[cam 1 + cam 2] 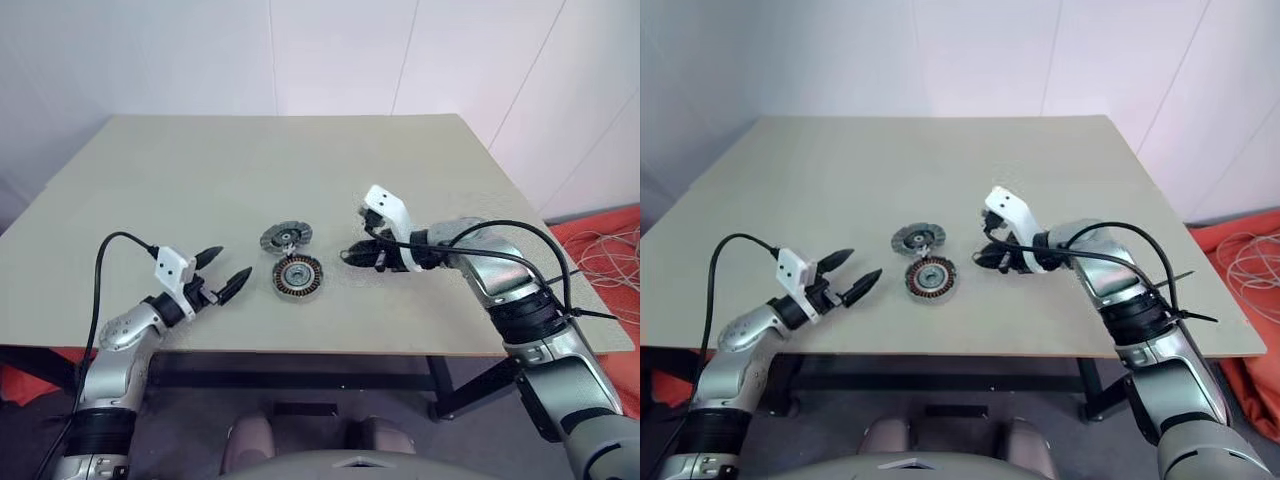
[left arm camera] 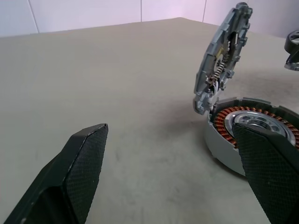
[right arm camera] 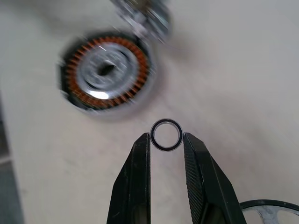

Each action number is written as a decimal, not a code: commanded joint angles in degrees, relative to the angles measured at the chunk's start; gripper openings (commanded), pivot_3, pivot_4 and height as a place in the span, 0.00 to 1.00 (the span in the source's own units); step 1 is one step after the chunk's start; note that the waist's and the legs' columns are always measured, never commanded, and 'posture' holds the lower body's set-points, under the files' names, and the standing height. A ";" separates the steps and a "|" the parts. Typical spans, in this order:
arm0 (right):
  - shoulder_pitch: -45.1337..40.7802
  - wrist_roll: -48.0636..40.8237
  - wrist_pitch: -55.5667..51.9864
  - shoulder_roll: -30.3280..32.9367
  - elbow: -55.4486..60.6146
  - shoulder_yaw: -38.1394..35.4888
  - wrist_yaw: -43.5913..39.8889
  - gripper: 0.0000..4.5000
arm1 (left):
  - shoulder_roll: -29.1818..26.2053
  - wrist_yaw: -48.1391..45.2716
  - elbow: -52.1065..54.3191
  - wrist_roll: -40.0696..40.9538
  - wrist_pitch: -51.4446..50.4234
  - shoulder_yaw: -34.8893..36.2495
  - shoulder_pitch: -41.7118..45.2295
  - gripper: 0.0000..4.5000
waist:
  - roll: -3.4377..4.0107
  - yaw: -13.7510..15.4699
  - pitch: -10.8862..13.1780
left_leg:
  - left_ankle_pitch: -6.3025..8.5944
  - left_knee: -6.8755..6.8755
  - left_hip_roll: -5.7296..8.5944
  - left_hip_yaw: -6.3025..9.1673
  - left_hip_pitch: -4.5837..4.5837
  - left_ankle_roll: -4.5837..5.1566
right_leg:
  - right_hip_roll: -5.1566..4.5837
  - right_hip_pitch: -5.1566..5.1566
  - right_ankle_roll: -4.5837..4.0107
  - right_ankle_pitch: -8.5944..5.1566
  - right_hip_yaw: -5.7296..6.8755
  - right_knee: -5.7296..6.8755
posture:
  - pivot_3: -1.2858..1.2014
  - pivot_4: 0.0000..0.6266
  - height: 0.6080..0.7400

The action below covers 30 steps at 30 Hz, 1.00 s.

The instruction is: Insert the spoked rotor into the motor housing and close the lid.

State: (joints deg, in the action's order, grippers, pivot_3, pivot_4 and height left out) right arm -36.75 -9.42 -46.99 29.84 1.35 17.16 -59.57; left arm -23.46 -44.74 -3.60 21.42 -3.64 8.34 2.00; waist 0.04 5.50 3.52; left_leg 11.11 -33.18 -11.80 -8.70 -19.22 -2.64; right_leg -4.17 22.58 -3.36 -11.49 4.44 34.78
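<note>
A beige table [image 1: 200, 180] stands before white panelled walls [image 1: 330, 50] — orange floor covering [image 1: 600, 235] right.

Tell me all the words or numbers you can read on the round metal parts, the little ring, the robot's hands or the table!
There are none to read.
The motor housing: copper windings and silver centre, no writing.
The lid, standing open on edge: bare ribbed metal.
The small ring pinched in the right gripper: plain.
The left gripper, open: no label.
The table: unmarked.

Matt table [image 1: 200, 180]; motor housing [image 1: 298, 276] copper windings, shiny metal centre.
</note>
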 commanded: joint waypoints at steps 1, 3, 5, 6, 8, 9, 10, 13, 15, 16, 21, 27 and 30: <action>-3.31 -0.84 4.20 -1.17 2.02 2.73 -2.54 0.16 | -0.66 -0.11 2.83 1.01 -0.31 0.44 1.00 1.00 | -0.01 0.02 0.00 | 0.00 -0.01 0.00 0.01 0.00 0.00 | 0.00 0.00 0.00 0.00 0.00 -0.01 | 0.52 0.00 1.00; -4.66 0.36 6.39 -2.11 0.31 4.80 -3.00 0.16 | -0.80 -0.65 3.55 1.33 -0.64 0.36 0.76 1.00 | -0.01 0.05 0.00 | 0.00 -0.06 0.01 0.03 0.02 0.00 | -0.01 -0.06 0.01 0.00 0.00 -0.02 | 0.52 0.00 1.00; -6.20 1.27 7.81 -3.32 -1.51 6.82 -3.36 0.16 | -1.13 -1.64 4.97 1.98 -1.34 0.15 -0.39 1.00 | -0.02 0.08 0.00 | 0.00 -0.08 0.01 0.04 -0.01 0.00 | -0.02 -0.07 0.01 0.00 0.00 -0.04 | 0.52 0.00 1.00; -6.86 1.61 8.29 -3.90 -2.48 7.55 -3.48 0.16 | -1.26 -1.80 5.45 2.02 -1.65 0.11 -0.87 1.00 | -0.02 0.02 -0.01 | 0.00 -0.08 0.01 0.05 -0.02 0.00 | -0.02 -0.07 0.01 0.00 0.00 -0.04 | 0.52 0.00 1.00; -7.82 2.23 9.23 -4.98 -4.67 8.42 -3.31 0.16 | -1.35 -1.52 5.71 1.56 -1.46 0.28 -1.25 1.00 | -0.02 -0.01 -0.01 | 0.00 -0.06 0.01 0.05 -0.01 0.00 | -0.02 -0.06 0.00 0.00 0.00 -0.02 | 0.52 0.00 1.00; -8.08 2.51 9.73 -5.23 -5.46 8.70 -3.30 0.16 | -1.29 -1.38 5.79 1.56 -1.48 0.38 -1.27 1.00 | -0.02 0.01 -0.01 | 0.00 -0.04 0.00 0.05 -0.02 0.00 | -0.01 -0.05 0.00 0.01 0.00 -0.01 | 0.52 0.00 1.00; -8.33 2.97 10.33 -5.46 -6.63 9.04 -3.21 0.16 | -1.22 -1.26 5.94 1.65 -1.58 0.44 -1.28 1.00 | -0.02 0.07 -0.01 | 0.00 -0.01 0.00 0.06 -0.04 0.00 | -0.01 -0.04 -0.01 0.01 0.01 -0.01 | 0.52 0.00 1.00; -8.78 4.36 11.88 -5.55 -10.13 9.35 -2.71 0.16 | -1.11 -1.01 6.08 1.70 -1.67 0.52 -1.28 1.00 | -0.02 0.02 -0.01 | 0.01 -0.01 0.01 0.07 -0.18 0.02 | -0.01 0.05 -0.03 0.02 0.00 -0.02 | 0.52 0.00 1.00; -8.85 4.63 12.22 -5.42 -11.51 8.97 -2.57 0.16 | -1.06 -0.84 6.08 1.64 -1.59 0.57 -1.24 1.00 | -0.02 -0.01 -0.01 | 0.01 -0.02 0.02 0.06 -0.22 0.02 | -0.01 0.10 -0.03 0.02 0.00 -0.02 | 0.52 0.00 1.00; -8.89 4.75 12.41 -5.32 -11.98 8.81 -2.64 0.16 | -1.04 -0.78 6.07 1.62 -1.57 0.55 -1.20 1.00 | -0.02 -0.03 -0.01 | 0.01 -0.02 0.01 0.06 -0.23 0.02 | -0.01 0.10 -0.04 0.02 0.01 -0.01 | 0.52 0.00 1.00; -8.99 5.40 14.13 -3.96 -15.07 6.63 -1.96 0.16 | -1.00 -0.64 5.38 1.38 -1.30 0.34 -0.38 1.00 | -0.02 -0.03 -0.01 | 0.01 -0.02 0.01 0.06 -0.22 0.01 | 0.00 0.11 -0.03 0.02 0.00 -0.01 | 0.52 0.00 1.00; -8.95 4.49 16.69 -3.36 -20.63 2.36 -0.46 0.16 | -0.95 -0.92 4.34 1.14 -0.99 0.11 0.58 1.00 | -0.02 -0.01 -0.01 | 0.01 -0.06 0.01 0.06 -0.22 0.01 | -0.01 0.09 -0.03 0.02 0.01 0.00 | 0.52 0.00 1.00; -8.58 4.47 18.37 -4.25 -23.73 0.98 0.13 0.16 | -0.86 -1.00 3.94 0.93 -0.85 -0.07 0.91 1.00 | -0.02 -0.16 -0.01 | 0.01 -0.05 0.01 0.05 -0.22 0.01 | 0.00 0.12 -0.03 0.02 0.01 0.01 | 0.52 0.00 1.00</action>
State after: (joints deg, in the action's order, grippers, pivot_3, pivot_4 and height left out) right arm -43.97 -4.23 -30.41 26.16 -22.09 20.23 -59.79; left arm -24.03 -45.56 -0.07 22.25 -5.44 8.22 1.96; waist 0.02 5.34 3.52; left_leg 11.12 -33.23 -11.80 -8.66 -19.47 -2.63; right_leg -4.17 22.70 -3.40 -11.47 4.45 34.79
